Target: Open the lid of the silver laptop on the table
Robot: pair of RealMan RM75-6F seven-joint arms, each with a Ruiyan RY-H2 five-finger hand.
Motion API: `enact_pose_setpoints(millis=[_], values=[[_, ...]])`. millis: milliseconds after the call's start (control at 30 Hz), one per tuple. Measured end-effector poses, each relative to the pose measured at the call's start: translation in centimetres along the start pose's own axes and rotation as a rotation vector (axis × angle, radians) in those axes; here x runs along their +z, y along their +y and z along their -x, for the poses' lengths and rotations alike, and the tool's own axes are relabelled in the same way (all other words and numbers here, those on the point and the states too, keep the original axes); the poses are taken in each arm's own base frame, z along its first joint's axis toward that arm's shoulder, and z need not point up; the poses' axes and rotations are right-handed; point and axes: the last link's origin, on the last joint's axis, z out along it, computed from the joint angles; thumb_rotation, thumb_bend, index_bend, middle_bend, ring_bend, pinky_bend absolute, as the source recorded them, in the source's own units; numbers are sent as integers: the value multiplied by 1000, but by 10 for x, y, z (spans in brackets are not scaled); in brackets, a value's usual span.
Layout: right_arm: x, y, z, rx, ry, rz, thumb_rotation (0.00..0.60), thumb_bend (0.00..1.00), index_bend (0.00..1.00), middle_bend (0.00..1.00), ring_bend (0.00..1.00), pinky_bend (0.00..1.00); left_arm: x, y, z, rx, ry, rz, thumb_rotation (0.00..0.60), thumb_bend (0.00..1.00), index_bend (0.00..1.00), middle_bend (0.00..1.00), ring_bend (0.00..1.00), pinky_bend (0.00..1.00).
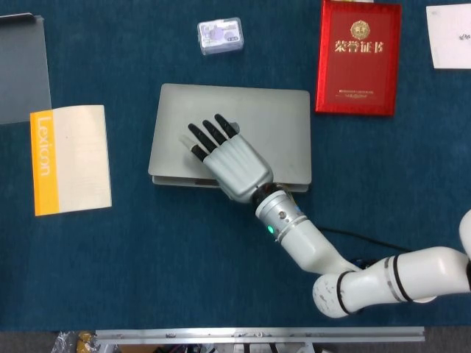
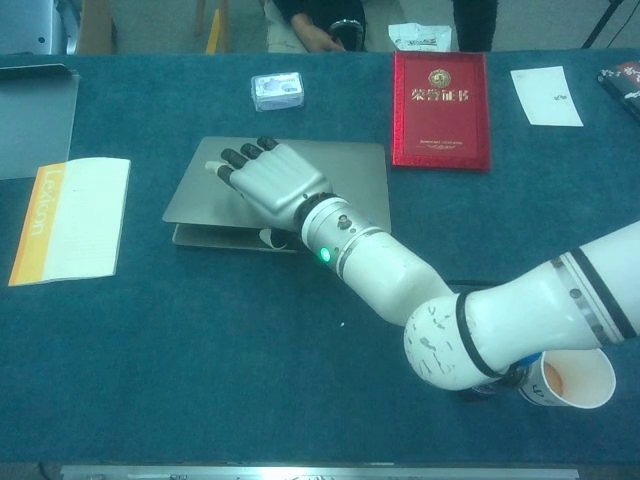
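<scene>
**One hand on a laptop lid, front edge raised**

One hand shows in both views: the right hand (image 1: 229, 160) lies on the silver laptop (image 1: 272, 125) near the middle of the counter (image 1: 184, 250). Its fingers (image 1: 208, 137) are laid flat and side by side on top of the lid, pointing toward the far-left corner of the machine, while the thumb (image 2: 270, 236) is tucked under the lid's front edge. The lid is thus pinched between thumb and fingers. In the chest view a narrow gap shows along the front between lid and base, wider at the left corner; the lid is lifted only slightly and tilts up toward the robot. The white forearm (image 2: 385, 275) runs back to the near-right side of the counter.

The left hand appears in neither view.

Along the left edge lies a booklet (image 1: 71, 158) with an orange spine, and behind it, at the far-left corner, a grey flat panel (image 1: 22, 70). Beyond the laptop sits a small clear box (image 1: 220, 36). To the laptop's far right lies a red certificate folder (image 1: 358, 57), apart from the lid. A white sheet (image 1: 449, 35) rests at the far-right corner. A paper cup (image 2: 575, 378) stands at the near-right edge, partly hidden behind the arm.
</scene>
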Motion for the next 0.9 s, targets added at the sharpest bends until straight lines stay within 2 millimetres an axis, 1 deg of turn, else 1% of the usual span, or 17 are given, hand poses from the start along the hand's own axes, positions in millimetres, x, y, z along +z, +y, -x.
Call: enact_pose_setpoints(millis=[267,633,800,900], values=[[-1,11,-11,-15,22,30,600,299,0,34,0,13,3,-1,3,-15,-26,3,600,417,268,231,157,104],[4,14,-20,-39,43,48,600,299,0,34,0,13,8,3,7,-15,-80,44,600,417,270,239,161,104],[8,14,-24,-53,52,57,600,299,0,34,0,13,14,9,9,-6,-109,96,600,417,271,238,160,104],[9,14,-26,-62,58,61,600,299,0,34,0,13,21,14,10,4,-144,150,600,417,271,238,160,104]])
